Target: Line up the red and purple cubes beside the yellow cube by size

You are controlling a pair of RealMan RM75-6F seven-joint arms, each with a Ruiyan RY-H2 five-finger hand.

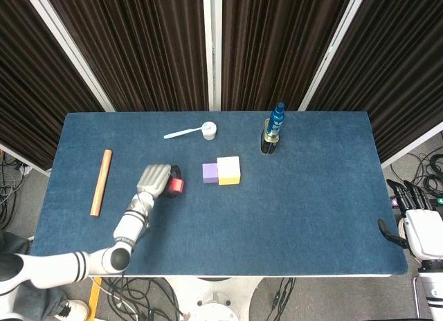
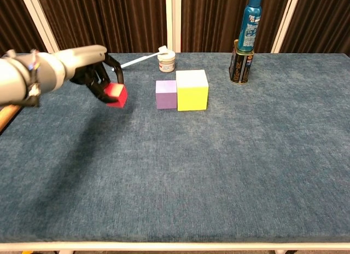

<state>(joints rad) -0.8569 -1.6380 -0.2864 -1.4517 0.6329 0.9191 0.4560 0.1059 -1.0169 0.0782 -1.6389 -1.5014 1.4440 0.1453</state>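
**What sits on your desk**

Your desk (image 1: 311,196) is covered in blue cloth. Near its middle you have the yellow cube (image 1: 228,170) with the smaller purple cube (image 1: 210,172) touching its left face. Toward the far edge, a small white jar (image 1: 208,131) carries a pale toothbrush (image 1: 181,133) laid across its top, and a dark can (image 1: 270,142) holds an upright blue bottle (image 1: 277,118). A wooden stick (image 1: 101,182) lies along your left side.
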